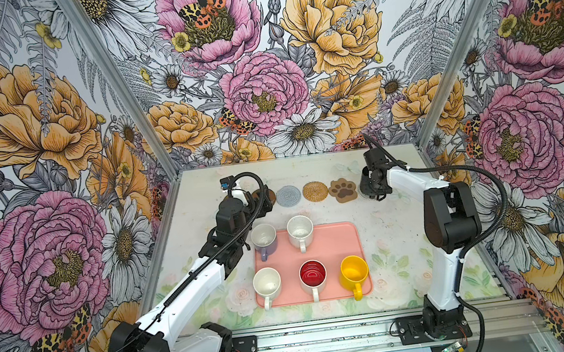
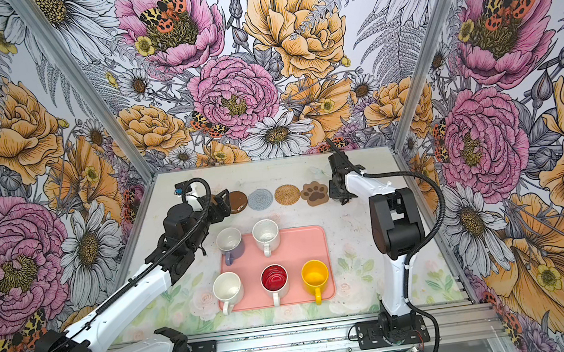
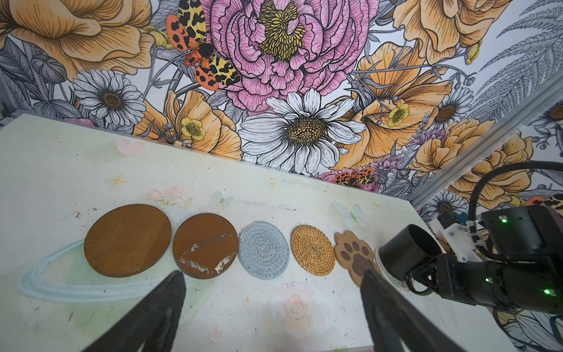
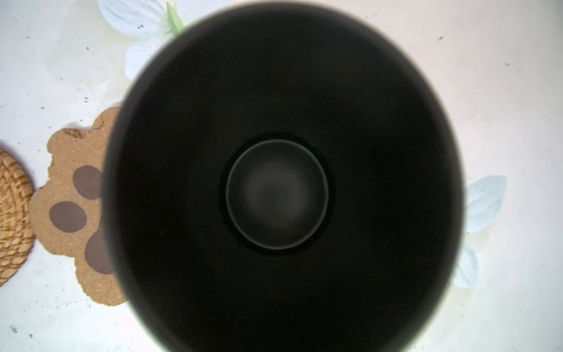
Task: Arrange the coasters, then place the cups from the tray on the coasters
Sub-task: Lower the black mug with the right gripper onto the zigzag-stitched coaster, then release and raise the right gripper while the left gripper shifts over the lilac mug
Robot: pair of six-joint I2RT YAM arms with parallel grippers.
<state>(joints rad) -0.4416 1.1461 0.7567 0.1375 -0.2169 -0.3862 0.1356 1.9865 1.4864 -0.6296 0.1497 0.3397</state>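
Note:
Coasters lie in a row at the back: two brown discs (image 3: 127, 240) (image 3: 204, 245), a grey-blue one (image 3: 263, 254), a rattan one (image 3: 313, 250), a paw (image 3: 355, 257) and a pale woven one (image 3: 393, 282). My right gripper (image 3: 423, 274) is shut on the black cup (image 4: 277, 195) by its handle, tilted over the pale coaster; I cannot tell whether they touch. My left gripper (image 3: 274, 304) hangs open and empty in front of the row. On the pink tray (image 1: 335, 243) stand lavender (image 1: 264, 238), speckled (image 1: 300, 230), white (image 1: 266, 283), red-inside (image 1: 313, 275) and yellow (image 1: 354, 271) cups.
Floral walls close the table at the back and both sides. The left arm (image 1: 222, 234) reaches over the table just left of the lavender cup. Bare tabletop (image 1: 388, 230) lies between the tray and the right arm.

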